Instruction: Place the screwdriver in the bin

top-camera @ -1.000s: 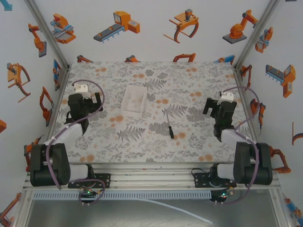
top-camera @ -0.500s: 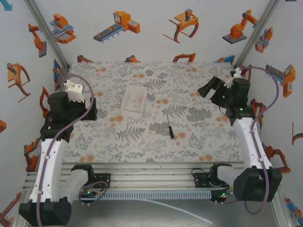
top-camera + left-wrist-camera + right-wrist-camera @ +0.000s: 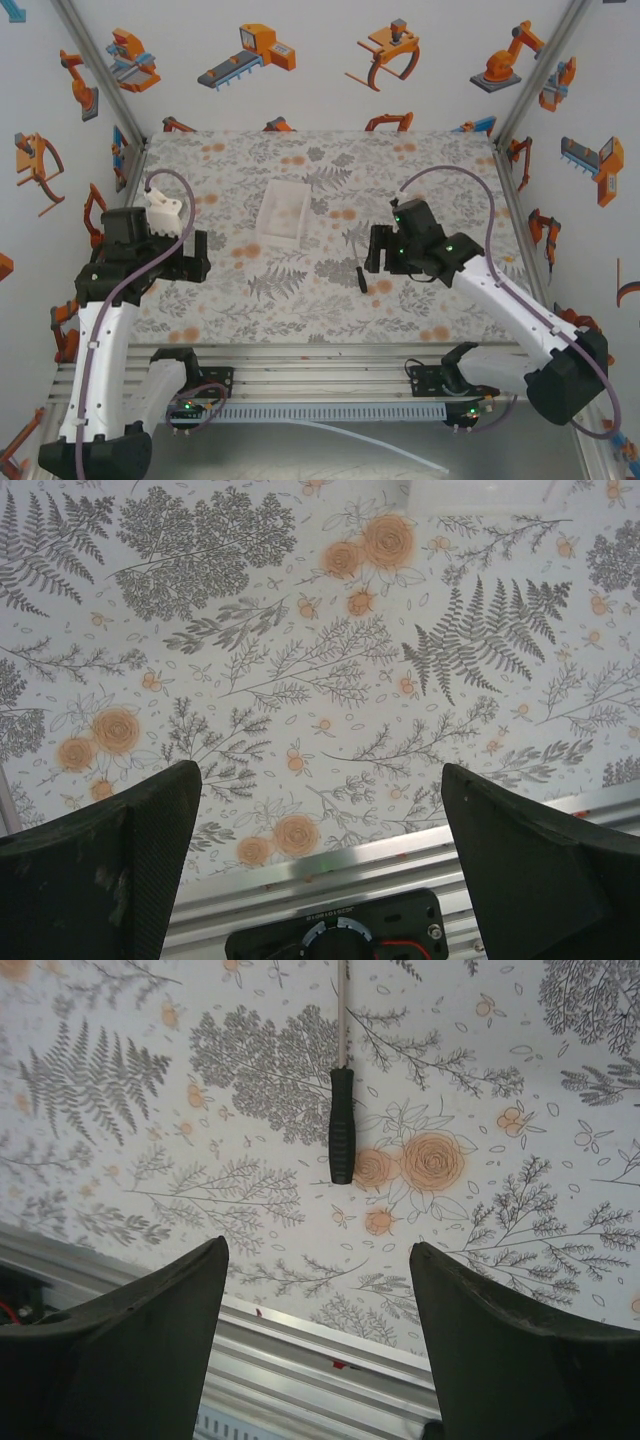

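The screwdriver (image 3: 361, 276) lies flat on the floral table near the middle, black handle toward the near edge, thin shaft pointing away. In the right wrist view the screwdriver (image 3: 342, 1125) sits ahead of the fingers, handle nearest. My right gripper (image 3: 375, 250) hovers just right of it and stands open with nothing between its fingers (image 3: 150, 1310). The bin (image 3: 284, 213), a shallow white translucent tray, rests at the back centre-left with nothing in it. My left gripper (image 3: 190, 258) is raised over the left side, open and holding nothing, its fingers (image 3: 110, 850) wide apart.
The table's near aluminium edge rail (image 3: 300, 1345) runs below both grippers, and the rail (image 3: 400, 850) shows in the left wrist view too. Frame posts and patterned walls enclose the table on three sides.
The right arm has swung in from the back right to beside the screwdriver. The left arm has risen and shifted slightly toward the near edge. Screwdriver and bin have not moved.
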Available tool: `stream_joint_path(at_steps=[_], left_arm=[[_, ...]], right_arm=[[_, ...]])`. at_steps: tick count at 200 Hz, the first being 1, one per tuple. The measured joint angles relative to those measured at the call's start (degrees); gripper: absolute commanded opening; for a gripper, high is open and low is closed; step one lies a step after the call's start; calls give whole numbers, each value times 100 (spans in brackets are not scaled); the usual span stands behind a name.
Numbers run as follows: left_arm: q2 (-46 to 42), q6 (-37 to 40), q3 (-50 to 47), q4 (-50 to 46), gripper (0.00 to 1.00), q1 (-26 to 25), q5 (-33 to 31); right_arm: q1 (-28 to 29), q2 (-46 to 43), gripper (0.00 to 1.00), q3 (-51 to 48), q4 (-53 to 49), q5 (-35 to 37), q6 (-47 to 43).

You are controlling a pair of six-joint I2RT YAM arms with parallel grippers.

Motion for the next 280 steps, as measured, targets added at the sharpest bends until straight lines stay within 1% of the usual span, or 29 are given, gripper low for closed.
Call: stream_joint_path(at_steps=[25,43,58,62,137,157,207,238,280], left_arm=[[-28,96,7,-85,97,-7,131],[59,157,26,-199,97,-22,254],[122,175,26,-278,97,-48,326],[133,179,26,-295,97,-52,343],[164,164,13,-339,97,-186,603],[188,155,17,-337,97,-195,619],[236,52,17,-330,97,-229,623],[236,-20,17,-308,97,-232,660],[234,-94,17,-293,97,-232,667]], right_arm=[[400,511,67,-118,-33,407,28],[588,859,65,-140,4,605,55],[658,1075,56,-166,96,664,70],[669,1132,55,-173,140,664,74],[807,2133,54,-164,739,699,83],[822,2269,51,-164,826,756,83],[822,2546,50,-11,905,986,87],[822,2717,44,24,1008,1075,164],[822,2809,41,24,1086,1121,254]])
